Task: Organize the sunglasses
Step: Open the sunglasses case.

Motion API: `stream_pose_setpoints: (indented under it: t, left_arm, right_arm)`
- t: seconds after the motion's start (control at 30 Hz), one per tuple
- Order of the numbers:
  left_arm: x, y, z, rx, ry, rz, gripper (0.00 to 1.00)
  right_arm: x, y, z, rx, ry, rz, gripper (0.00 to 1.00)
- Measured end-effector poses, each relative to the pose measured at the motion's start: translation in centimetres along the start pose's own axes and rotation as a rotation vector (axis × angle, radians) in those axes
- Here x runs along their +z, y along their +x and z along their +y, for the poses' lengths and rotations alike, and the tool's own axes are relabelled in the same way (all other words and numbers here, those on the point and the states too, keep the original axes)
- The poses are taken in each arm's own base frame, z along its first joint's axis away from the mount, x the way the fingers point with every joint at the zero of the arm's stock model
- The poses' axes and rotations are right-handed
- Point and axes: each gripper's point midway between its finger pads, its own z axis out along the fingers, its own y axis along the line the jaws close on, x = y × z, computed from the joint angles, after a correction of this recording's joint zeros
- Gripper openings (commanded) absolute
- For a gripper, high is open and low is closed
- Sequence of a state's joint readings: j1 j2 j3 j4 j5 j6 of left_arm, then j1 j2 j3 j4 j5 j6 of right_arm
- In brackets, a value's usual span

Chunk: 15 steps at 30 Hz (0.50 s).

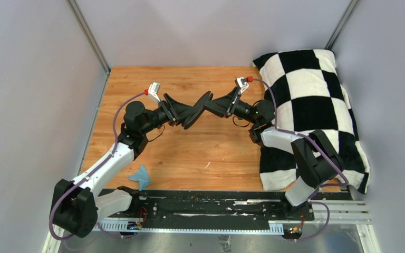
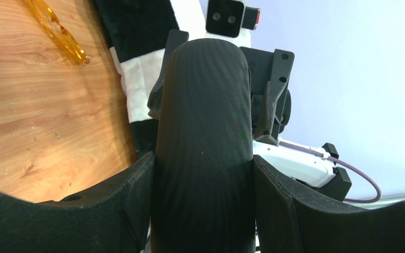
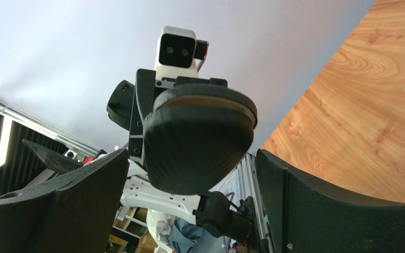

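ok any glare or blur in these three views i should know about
Top external: even light, soft shadows under the arms, wooden table sharp. Left wrist: the black oval glasses case fills the middle of the frame, its ribbed texture crisp; the amber translucent sunglasses are cut by the top edge. Right wrist: a bright strip light glares at the left; the dark fingers lose detail.

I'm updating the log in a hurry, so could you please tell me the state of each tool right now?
Left tool: closed on the black case.
Right tool: open, clear of the case on both sides.
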<state>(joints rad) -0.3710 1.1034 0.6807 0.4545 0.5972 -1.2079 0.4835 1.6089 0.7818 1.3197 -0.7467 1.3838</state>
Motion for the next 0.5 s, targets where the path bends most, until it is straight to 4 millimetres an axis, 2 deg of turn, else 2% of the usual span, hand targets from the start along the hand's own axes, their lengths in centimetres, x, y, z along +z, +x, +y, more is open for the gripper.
stream_pose_setpoints:
  t: [0.13,0.17,0.3,0.37,0.5]
  left_arm:
    - [0.0,0.0,0.0,0.0,-0.001,-0.001,0.0]
    - [0.0,-0.1,0.0,0.0,-0.001,-0.003,0.0]
    - [0.0,-0.1,0.1,0.001,-0.003,-0.008,0.0]
    - [0.0,-0.2,0.2,0.0,-0.009,-0.013,0.0]
    - [-0.1,-0.4,0.2,-0.014,-0.012,-0.037,0.0]
  right_arm:
    - [1.1,-0.3,-0.1,-0.011,-0.007,0.002,0.91]
    - [1.3,-0.2,-0.1,-0.01,-0.009,0.005,0.86]
    - [2.0,0.0,-0.5,0.006,-0.014,0.012,0.54]
    - [2.0,0.0,-0.6,0.025,-0.012,0.01,0.45]
    - [2.1,-0.1,-0.5,0.051,-0.028,0.003,0.41]
